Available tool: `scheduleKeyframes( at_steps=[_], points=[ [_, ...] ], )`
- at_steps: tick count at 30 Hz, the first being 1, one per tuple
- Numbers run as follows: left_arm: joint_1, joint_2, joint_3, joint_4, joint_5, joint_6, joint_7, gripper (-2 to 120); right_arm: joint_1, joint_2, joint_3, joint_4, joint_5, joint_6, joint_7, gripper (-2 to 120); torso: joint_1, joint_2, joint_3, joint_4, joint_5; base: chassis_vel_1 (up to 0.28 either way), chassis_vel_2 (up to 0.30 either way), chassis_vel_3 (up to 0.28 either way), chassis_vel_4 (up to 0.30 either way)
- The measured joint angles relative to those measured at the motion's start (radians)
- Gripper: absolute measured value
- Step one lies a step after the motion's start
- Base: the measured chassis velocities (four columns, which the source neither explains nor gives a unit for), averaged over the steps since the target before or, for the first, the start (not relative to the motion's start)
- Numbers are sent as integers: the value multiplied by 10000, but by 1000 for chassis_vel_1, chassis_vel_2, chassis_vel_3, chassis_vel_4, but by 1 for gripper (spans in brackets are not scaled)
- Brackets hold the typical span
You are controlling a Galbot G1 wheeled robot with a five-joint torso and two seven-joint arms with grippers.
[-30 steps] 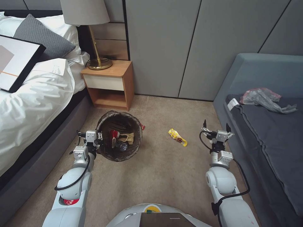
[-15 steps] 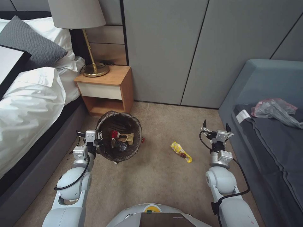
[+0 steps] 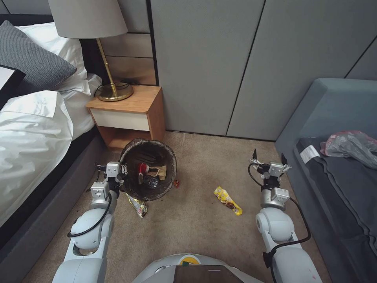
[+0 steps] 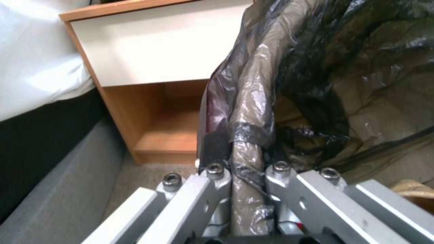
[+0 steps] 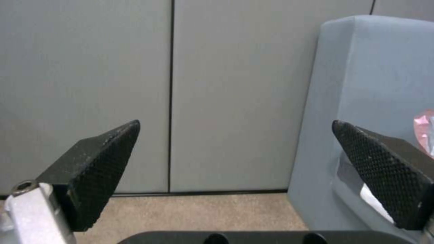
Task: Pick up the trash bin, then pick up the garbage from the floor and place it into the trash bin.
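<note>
My left gripper (image 3: 124, 169) is shut on the bag-lined rim of the trash bin (image 3: 148, 169), holding it above the carpet; the clamped rim (image 4: 246, 149) shows between the fingers in the left wrist view. Inside the bin lie a bottle, a red-and-white packet and a brown paper bag. On the floor are a yellow snack wrapper (image 3: 227, 200), a shiny wrapper (image 3: 137, 205) just below the bin, and a small red scrap (image 3: 176, 182). My right gripper (image 3: 268, 159) hangs open and empty above the carpet, right of the yellow wrapper; its fingertips (image 5: 108, 152) stand wide apart.
A wooden nightstand (image 3: 127, 114) with a lamp (image 3: 88, 23) stands behind the bin. The bed (image 3: 31, 133) runs along the left. A grey sofa (image 3: 333, 165) with a grey-pink plastic bag (image 3: 349, 143) is on the right. Grey wall panels close the back.
The head view has shifted, so the robot has moved. A shiny wrapper now shows on the carpet below the bin. Both arms keep their poses.
</note>
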Motion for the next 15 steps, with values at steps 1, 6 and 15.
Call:
scheduleKeyframes(
  at_steps=[1, 6, 15],
  points=[
    [1, 0, 0, 0, 0, 1, 1, 2, 0, 0, 0, 0, 0, 0, 0, 100, -1, 0, -1, 0, 1, 0, 0, 0, 0],
    [1, 0, 0, 0, 0, 1, 2, 3, 0, 0, 0, 0, -1, 0, 0, 100, -1, 0, -2, 0, 0, 0, 0, 0, 0],
    [2, 0, 0, 1, 0, 1, 0, 3, -1, 0, 0, 0, -6, 1, 0, 100, -1, 0, -2, 1, 0, 0, 0, 0, 0]
  ],
)
